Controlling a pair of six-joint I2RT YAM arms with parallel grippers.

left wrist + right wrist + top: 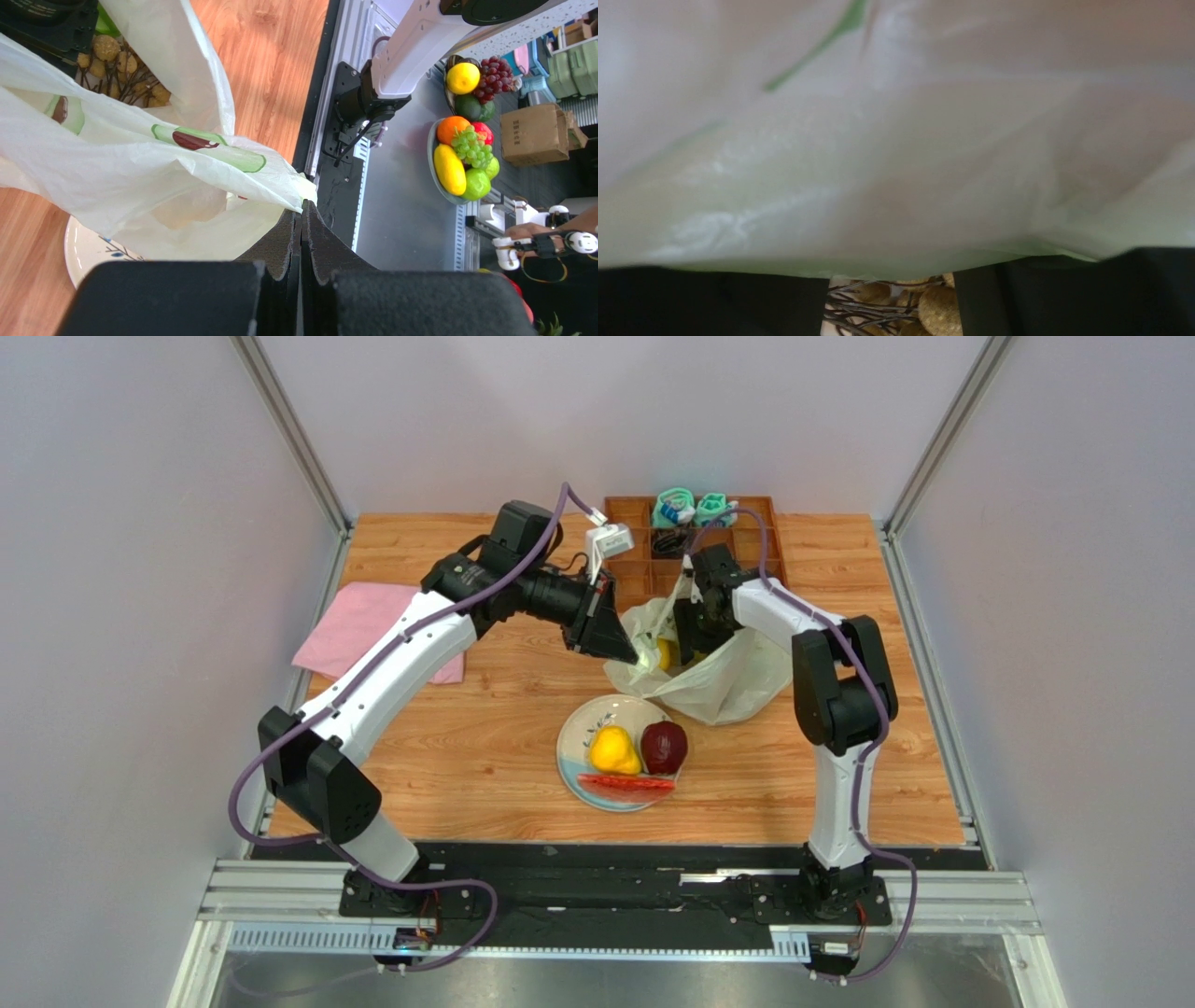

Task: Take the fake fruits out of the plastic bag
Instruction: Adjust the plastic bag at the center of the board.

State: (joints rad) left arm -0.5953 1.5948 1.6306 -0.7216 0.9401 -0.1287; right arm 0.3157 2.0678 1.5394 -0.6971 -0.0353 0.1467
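The pale plastic bag [723,676] lies behind a white plate [578,756]. On that plate rest three fake fruits: a yellow pear [612,749], a dark red round one [664,746] and a red slice [626,784]. My left gripper [303,207] is shut on the bag's rim [281,183] and holds the mouth up. My right gripper [686,636] reaches down into the bag. In the right wrist view, bag film [892,140] covers its fingertips. A bunch of tan round fruits on dark twigs [934,308] fills the gap between its fingers, touching both. A yellow fruit [665,657] shows inside the bag.
A pink folded cloth [368,627] lies at the left. A brown wooden tray [758,546] with teal and black items stands at the back, just behind the right arm. Beyond the table's near rail, bowls of other fruit [463,161] sit on a grey metal surface.
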